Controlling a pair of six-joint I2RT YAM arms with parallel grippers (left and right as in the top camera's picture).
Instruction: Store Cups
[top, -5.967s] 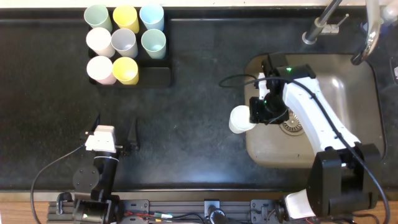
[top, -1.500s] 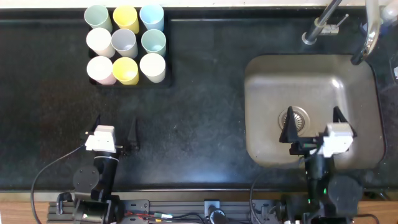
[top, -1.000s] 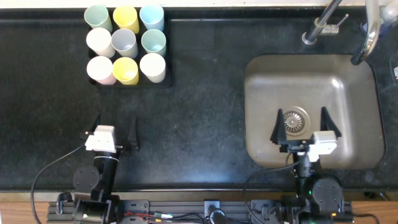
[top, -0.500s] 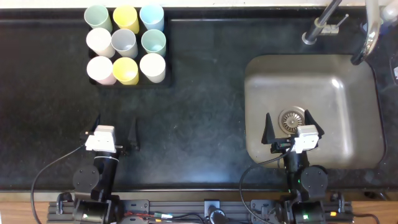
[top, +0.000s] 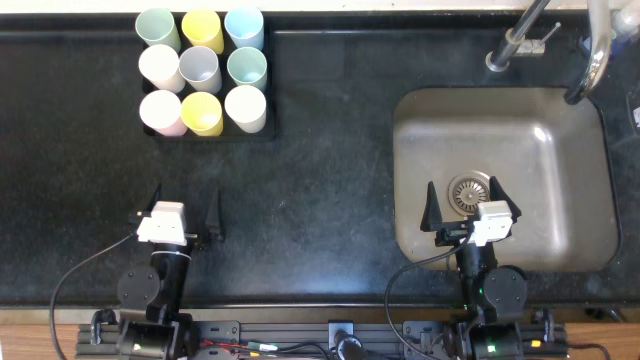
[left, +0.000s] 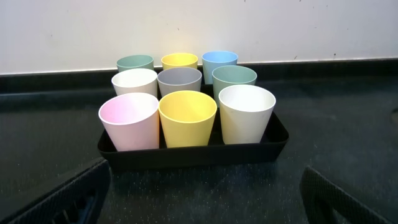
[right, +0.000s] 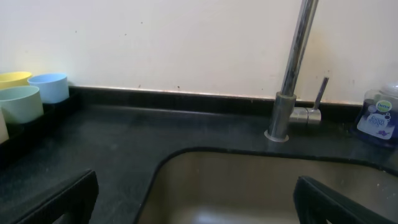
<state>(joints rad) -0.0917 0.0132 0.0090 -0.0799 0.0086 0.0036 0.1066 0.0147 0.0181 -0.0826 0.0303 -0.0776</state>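
Cups (top: 200, 68): nine, upright, three-by-three in black tray (top: 262, 130) (white cup (top: 245, 108) at corner nearest sink (top: 560, 140)). Tray well left of sink, against back wall.
Left gripper (top: 187, 212): fingers spread wide, empty, over countertop (top: 320, 200), far left of sink.
Right gripper (top: 465, 205): fingers wide, empty, above sink's near half, by drain (top: 470, 190).
Faucet (top: 515, 40) behind sink; soap bottle (right: 378, 118) beside faucet.

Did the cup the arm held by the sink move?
Yes. The cream cup went left, away from the sink, into the black tray's corner slot next to the yellow cup.
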